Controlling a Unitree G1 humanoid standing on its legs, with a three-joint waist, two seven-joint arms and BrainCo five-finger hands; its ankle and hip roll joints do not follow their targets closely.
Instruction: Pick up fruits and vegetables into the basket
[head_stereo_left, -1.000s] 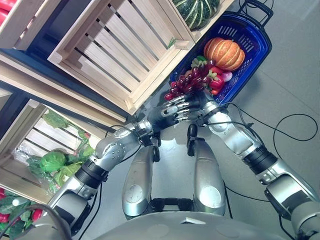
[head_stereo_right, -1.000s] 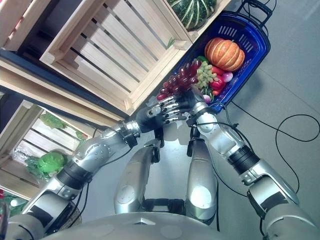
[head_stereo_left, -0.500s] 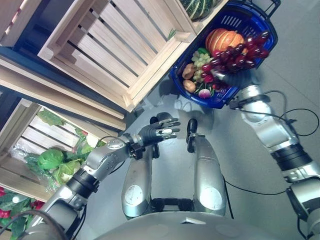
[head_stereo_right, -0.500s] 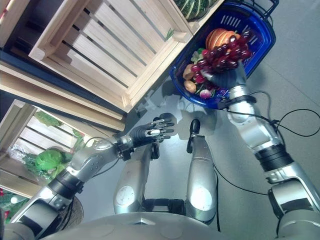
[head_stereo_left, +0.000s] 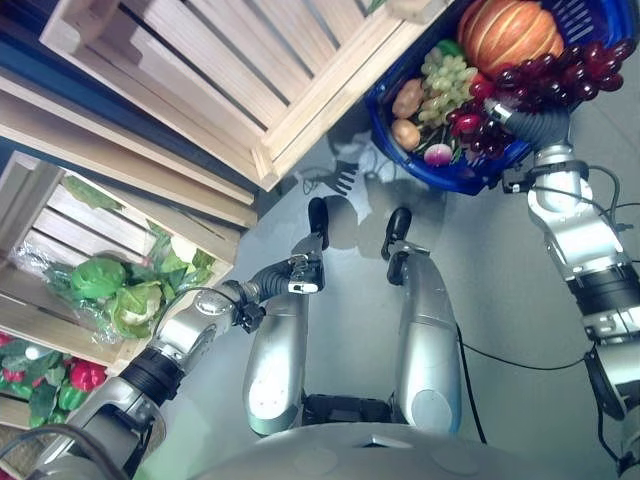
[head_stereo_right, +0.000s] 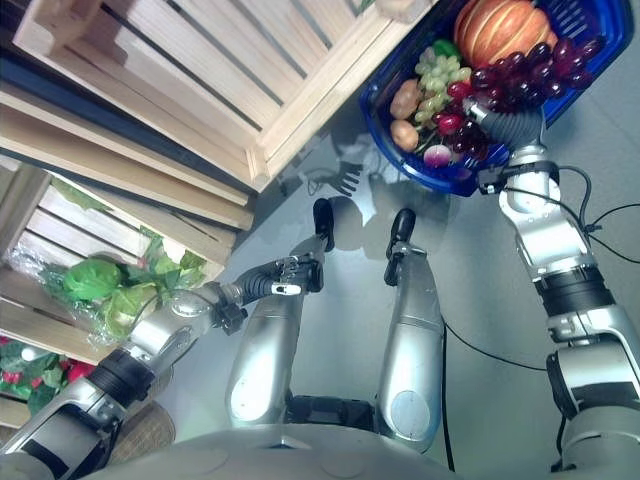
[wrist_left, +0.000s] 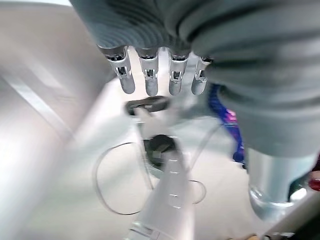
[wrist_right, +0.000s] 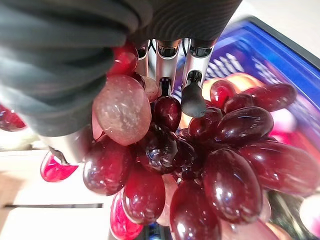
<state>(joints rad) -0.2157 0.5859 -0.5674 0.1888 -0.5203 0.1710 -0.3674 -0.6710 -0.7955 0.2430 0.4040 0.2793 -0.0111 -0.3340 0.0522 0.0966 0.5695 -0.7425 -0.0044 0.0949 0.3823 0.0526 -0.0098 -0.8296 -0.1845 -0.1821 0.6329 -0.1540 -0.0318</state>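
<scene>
Right wrist view: right hand (wrist_right: 165, 55) grips red grapes (wrist_right: 200, 165)

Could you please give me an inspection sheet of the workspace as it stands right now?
Surface: grey floor beneath the crates and basket.
Job's things: red grapes held over the blue basket; the basket already holds a pumpkin, green grapes, two small brown items and a pink-white one.
Clutter: leafy greens in a wooden crate; red produce in the lower left corner; large slatted crate.
Hands: right hand curled round the red grapes; left hand low in front of the robot, fingers straight, holding nothing.
Cables: nothing seen apart from the robot's own.
Surroundings: nothing seen beyond the crates.
</scene>
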